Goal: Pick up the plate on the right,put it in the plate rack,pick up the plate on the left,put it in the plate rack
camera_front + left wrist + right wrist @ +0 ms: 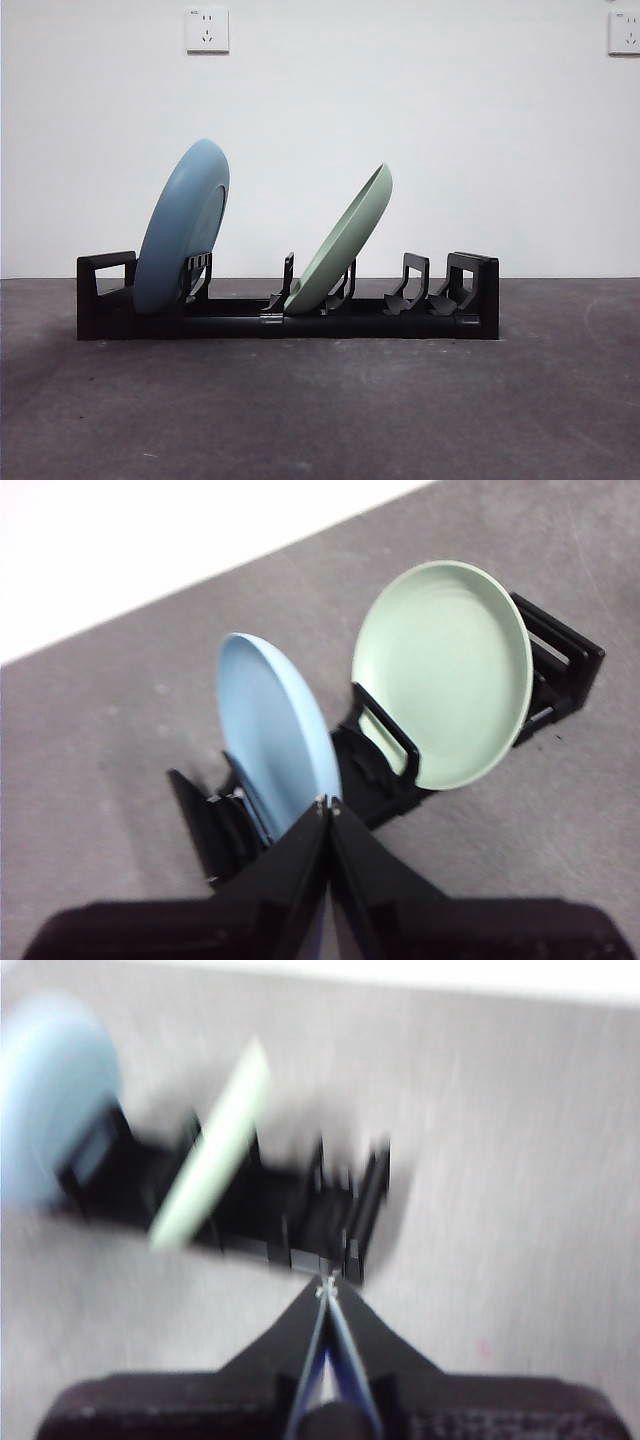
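The black plate rack (330, 322) lies across the table. A blue plate (183, 226) stands in its left end, leaning right. A green plate (341, 241) leans right in the middle slots. Seen from the left wrist, the blue plate (275, 738) and green plate (445, 670) both sit in the rack (385, 770); my left gripper (328, 804) hovers well back on the near side of the rack, shut and holding nothing. The blurred right wrist view shows my right gripper (326, 1287) shut and empty well back on the near side of the rack, with the green plate (212, 1160) and blue plate (50, 1095) beyond.
A white wall with two power sockets (207, 29) rises behind the dark grey table (320, 410). Neither arm shows in the front view.
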`<control>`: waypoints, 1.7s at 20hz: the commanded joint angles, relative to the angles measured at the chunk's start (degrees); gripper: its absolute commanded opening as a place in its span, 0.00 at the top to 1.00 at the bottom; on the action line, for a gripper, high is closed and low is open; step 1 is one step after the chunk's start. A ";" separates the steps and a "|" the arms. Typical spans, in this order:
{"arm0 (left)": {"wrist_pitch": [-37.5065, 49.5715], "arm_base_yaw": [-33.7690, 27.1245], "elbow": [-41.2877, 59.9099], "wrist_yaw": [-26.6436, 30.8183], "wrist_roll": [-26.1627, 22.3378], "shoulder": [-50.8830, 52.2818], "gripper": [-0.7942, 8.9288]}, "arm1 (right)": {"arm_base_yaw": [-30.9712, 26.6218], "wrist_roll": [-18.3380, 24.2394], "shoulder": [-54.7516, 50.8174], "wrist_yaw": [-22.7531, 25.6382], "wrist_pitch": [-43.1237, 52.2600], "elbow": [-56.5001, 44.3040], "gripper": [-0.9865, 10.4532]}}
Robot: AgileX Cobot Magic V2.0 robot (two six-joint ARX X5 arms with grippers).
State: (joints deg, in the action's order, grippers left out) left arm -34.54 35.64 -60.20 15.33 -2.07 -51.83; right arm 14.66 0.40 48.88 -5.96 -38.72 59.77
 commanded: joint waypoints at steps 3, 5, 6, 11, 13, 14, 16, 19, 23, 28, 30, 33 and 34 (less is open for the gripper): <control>4.90 -0.83 11.89 0.15 0.20 11.54 0.93 | 0.09 -2.29 -13.77 2.12 11.19 -14.62 0.93; 8.44 -0.83 18.29 0.11 2.29 17.70 0.93 | 0.09 -2.97 -19.54 1.97 14.73 -20.98 0.93; 9.84 -0.83 21.14 -0.48 2.54 20.72 0.93 | 0.09 -2.97 -21.92 2.01 14.82 -23.43 0.93; 9.16 -0.81 23.19 -0.50 6.99 23.93 0.92 | 0.09 -5.31 -20.70 7.08 10.10 -25.70 0.91; 8.57 -0.81 23.19 -0.46 6.93 23.82 0.92 | 0.09 -5.29 -19.93 7.80 8.31 -25.70 0.91; 8.31 -0.81 23.19 -0.48 6.93 23.63 0.92 | 0.09 -5.29 -19.65 7.80 7.54 -25.70 0.91; 7.80 -0.81 23.19 -0.48 6.95 23.47 0.92 | 0.07 -5.29 -19.10 7.85 6.47 -25.70 0.91; 7.39 -0.81 23.19 -0.44 6.95 22.99 0.92 | 0.09 -5.29 -18.75 7.82 6.01 -25.70 0.91; 7.39 -0.81 23.19 -0.46 6.95 22.99 0.92 | 0.07 -5.29 -18.78 7.85 6.01 -25.70 0.91; 8.90 -6.78 23.74 -0.22 2.08 27.82 0.92 | 0.07 -5.29 -18.78 7.85 6.01 -25.70 0.91; 14.12 -13.42 26.14 -3.67 2.03 31.89 0.92 | 0.07 -5.29 -18.78 7.87 6.01 -25.70 0.91; 20.63 -23.76 33.27 -8.48 0.55 38.45 0.92 | 0.07 -5.29 -18.75 7.82 6.01 -25.70 0.91; 21.59 -26.56 36.13 -10.03 -0.35 40.44 0.92 | 0.07 -5.29 -18.78 7.87 6.01 -25.70 0.91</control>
State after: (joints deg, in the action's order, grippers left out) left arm -13.04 9.58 -25.04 5.65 -0.82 -11.46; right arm 14.66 -4.29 30.15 1.69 -33.01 34.70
